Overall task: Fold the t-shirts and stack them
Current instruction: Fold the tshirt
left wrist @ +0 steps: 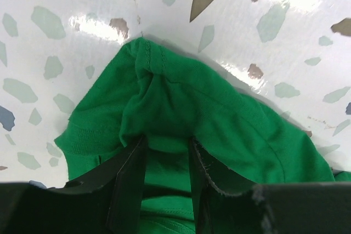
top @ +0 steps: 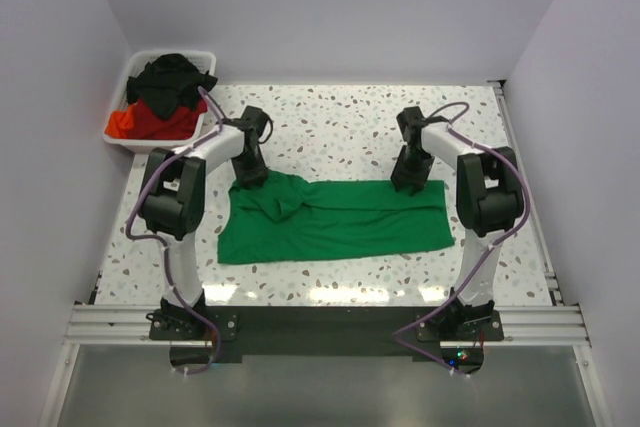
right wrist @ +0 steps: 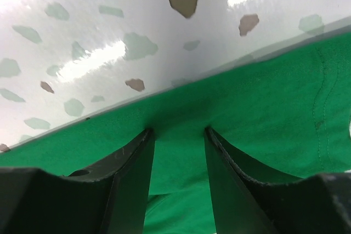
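Observation:
A bright green t-shirt [top: 335, 222] lies spread across the middle of the table, bunched at its left end. My left gripper [top: 248, 175] presses down on that bunched far-left corner. In the left wrist view its jaws [left wrist: 168, 141] stand apart, tips dug into a fold of the green t-shirt [left wrist: 181, 91]. My right gripper [top: 407, 182] rests on the far edge near the right end. Its jaws [right wrist: 178, 131] are also apart, tips dimpling the flat green t-shirt [right wrist: 263, 97]. Neither pinches the cloth. A black t-shirt [top: 175, 77] and a red t-shirt [top: 140, 125] sit heaped in the bin.
The white plastic bin [top: 205, 55] stands at the far left corner of the speckled table [top: 340, 117], by the left wall. White walls enclose the table on three sides. The arm bases are bolted to a rail [top: 320, 322] at the near edge.

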